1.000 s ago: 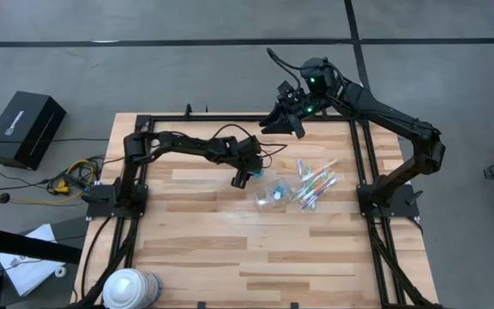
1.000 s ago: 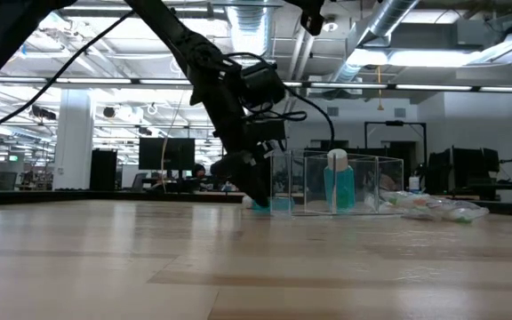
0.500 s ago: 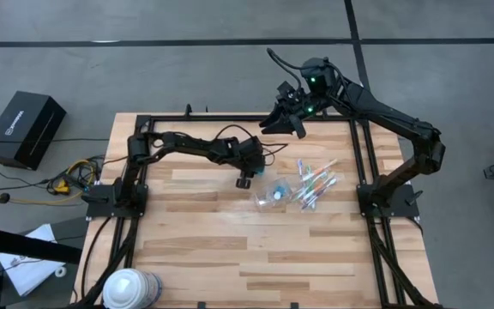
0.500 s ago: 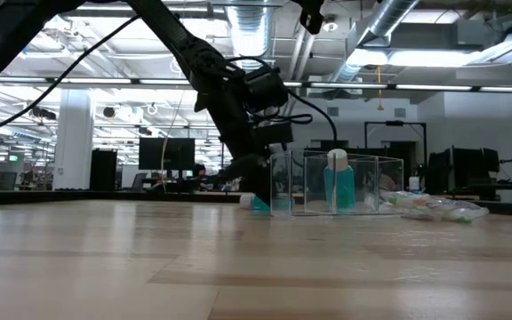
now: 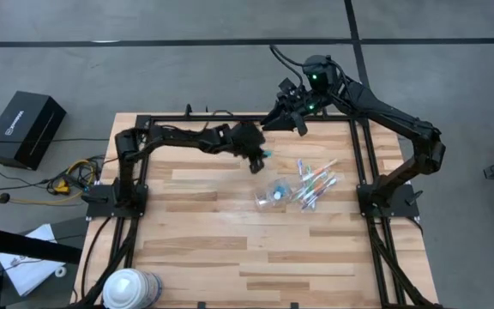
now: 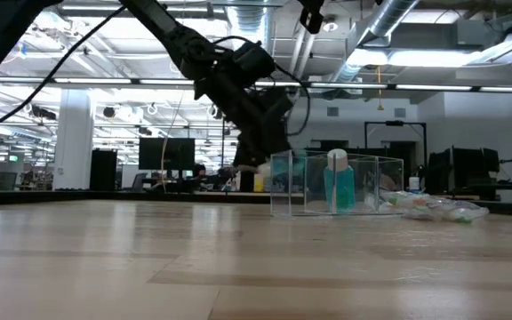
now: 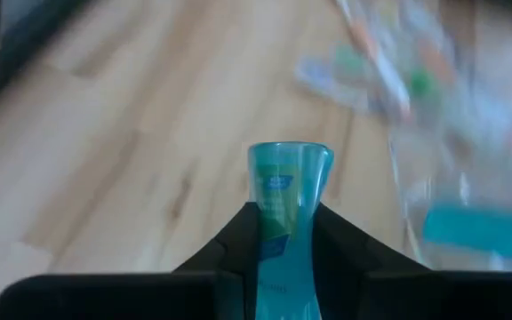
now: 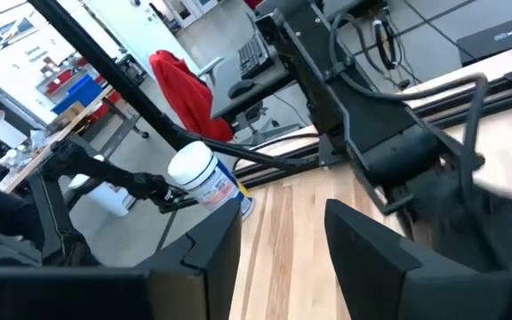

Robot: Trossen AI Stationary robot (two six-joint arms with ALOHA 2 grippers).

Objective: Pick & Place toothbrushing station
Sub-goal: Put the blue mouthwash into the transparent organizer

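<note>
My left gripper is shut on a teal see-through tube, held above the table just to the far left of the clear plastic cup. The cup stands on the table, and a blue tube with a white cap stands upright inside it. Several pastel toothbrushes lie flat on the table to the right of the cup. My right gripper is open and empty, raised high over the table's far edge. My left gripper pinches the teal tube's body between its two fingers. The tube lies along the fingers, and its flared flat end sticks out past the fingertips. The fingers slant down from the table's left side. The tube is lifted clear of the table.
A big white-and-blue tub stands at the table's near left corner. A black box sits on the floor to the left. The black frame rail runs along the far edge. Bare wood lies near of the cup.
My left gripper has risen from the table beside the cup and gone toward the far edge and a little right. It has carried the teal tube, which lay on the table, up clear of it.
</note>
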